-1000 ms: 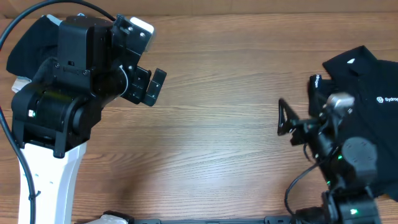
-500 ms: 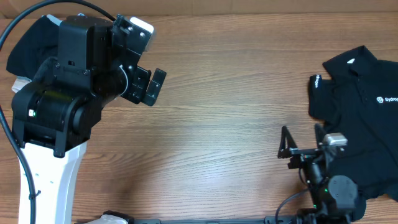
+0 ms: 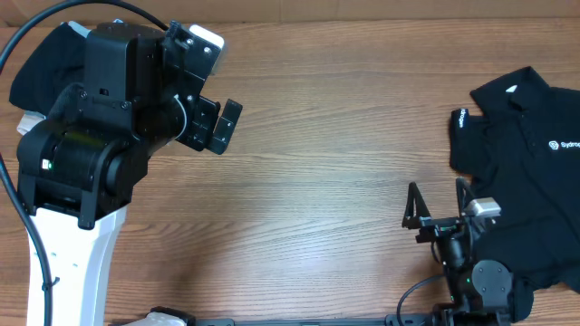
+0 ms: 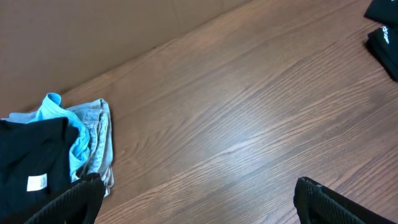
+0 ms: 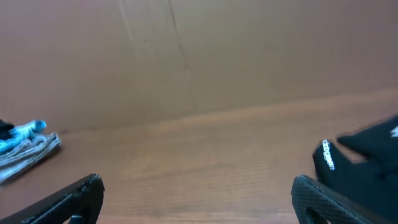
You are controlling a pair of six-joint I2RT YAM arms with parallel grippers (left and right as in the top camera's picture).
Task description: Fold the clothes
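A black collared shirt (image 3: pixel 521 167) with white chest lettering lies spread at the table's right edge; it also shows in the left wrist view (image 4: pixel 384 38) and the right wrist view (image 5: pixel 367 163). My right gripper (image 3: pixel 438 206) is open and empty, just left of the shirt's near corner, with bare wood between its fingers (image 5: pixel 199 205). My left gripper (image 3: pixel 220 127) is open and empty (image 4: pixel 199 211), raised over the left half of the table. A pile at the far left holds a plain black shirt with a white label (image 4: pixel 31 168), a light-blue garment (image 4: pixel 62 118) and a grey one (image 4: pixel 99 140).
The pile's black top (image 3: pixel 43 56) sits at the back left corner, mostly hidden under the left arm (image 3: pixel 91 145). It appears small at the left of the right wrist view (image 5: pixel 28 146). A brown cardboard wall (image 5: pixel 199 56) backs the wooden table (image 3: pixel 326 181).
My right arm has drawn back from the collared shirt toward the table's near edge and dropped lower. The shirt lies uncovered. The left arm has not moved.
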